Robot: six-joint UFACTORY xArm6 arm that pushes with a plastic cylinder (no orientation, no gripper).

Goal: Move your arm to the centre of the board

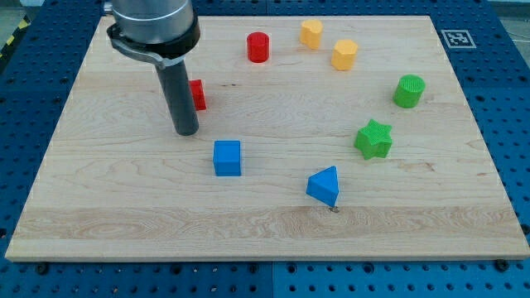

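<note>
Here, the board as seen from the room, clock directions read from its middle:

Rod: a dark rod hangs from the arm's grey collar at the view's upper left; my tip [186,131] meets the wood at about 9 o'clock from the board's middle, so it stands off centre.
Claw: the arm carries no claw, only the rod, so whether it is apart or together cannot be told.
Bench: a pale wooden board [124,207] lies on a blue perforated surface [513,108], with a black-and-white marker [456,38] just off the board's corner at 2 o'clock.
Red block [198,94]: partly hidden behind the rod, just beside it at 1 o'clock from the tip; shape unclear.
Red cylinder [258,47]: upright near the top edge, at 12 o'clock.
Yellow blocks: two near each other at 1 o'clock, one [311,33] closer to the top edge, the other [344,55] just below and right of it.
Green cylinder [408,91]: at 2 o'clock, toward the right edge.
Green star [373,139]: at 3 o'clock, below the green cylinder.
Blue cube [227,158]: at 7 o'clock, just below and right of the tip, not touching it.
Blue triangle block [324,185]: at 5 o'clock, well apart from the tip.
</note>
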